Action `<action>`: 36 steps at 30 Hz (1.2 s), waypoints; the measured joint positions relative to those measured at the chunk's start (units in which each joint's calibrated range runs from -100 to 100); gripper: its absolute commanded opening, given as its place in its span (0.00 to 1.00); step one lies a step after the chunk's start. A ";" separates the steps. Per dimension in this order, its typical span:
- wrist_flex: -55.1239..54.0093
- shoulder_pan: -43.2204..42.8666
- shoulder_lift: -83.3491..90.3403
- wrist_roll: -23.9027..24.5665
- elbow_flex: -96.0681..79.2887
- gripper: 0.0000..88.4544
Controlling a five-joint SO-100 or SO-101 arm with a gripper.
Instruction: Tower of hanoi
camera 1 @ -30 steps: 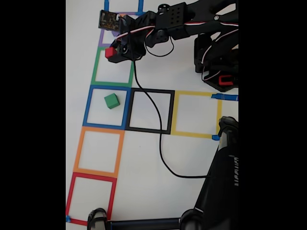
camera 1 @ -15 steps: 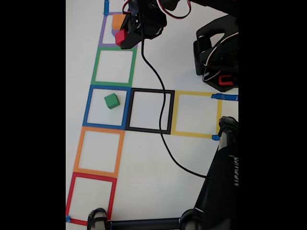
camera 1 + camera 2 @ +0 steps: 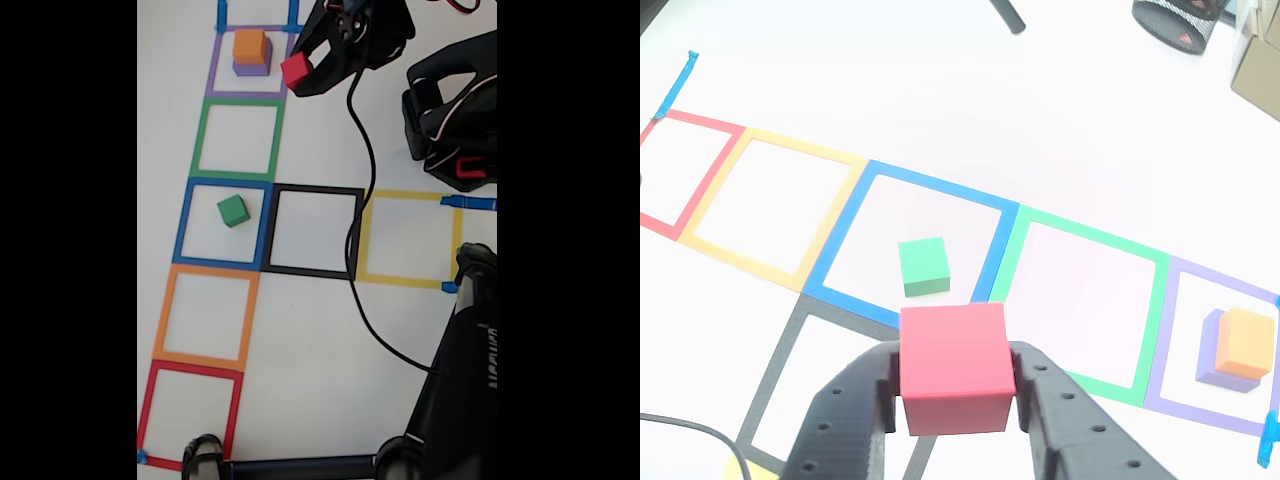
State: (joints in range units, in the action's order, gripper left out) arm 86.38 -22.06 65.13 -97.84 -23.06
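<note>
Green cube lies inside the blue square. Orange cube sits on the purple cube, far beyond that square. Right of them, the fingers pinch the red cube above the bench.

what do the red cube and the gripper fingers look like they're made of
Red cube: looks like matte plastic or painted wood; flat even colour, crisp edges, no shine. Hard to tell which.
Gripper fingers: probably 3D-printed black plastic; dull surface with rows of small round holes.
</note>
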 measured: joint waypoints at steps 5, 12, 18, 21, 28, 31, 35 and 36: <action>-14.27 -0.82 1.44 -1.44 -18.86 0.01; -44.18 -0.94 -1.44 -1.80 -43.38 0.02; -71.10 -0.82 -11.65 -1.80 -56.75 0.02; -83.68 -1.40 -19.67 -1.80 -58.88 0.02; -104.55 -3.39 -36.47 -1.80 -59.05 0.02; -111.08 -3.98 -42.63 -1.80 -59.05 0.02; -120.11 -4.33 -51.50 -1.80 -58.96 0.02; -121.89 -4.33 -53.44 -1.80 -58.79 0.02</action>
State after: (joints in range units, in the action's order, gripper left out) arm -35.51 -26.39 11.69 -99.64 -81.85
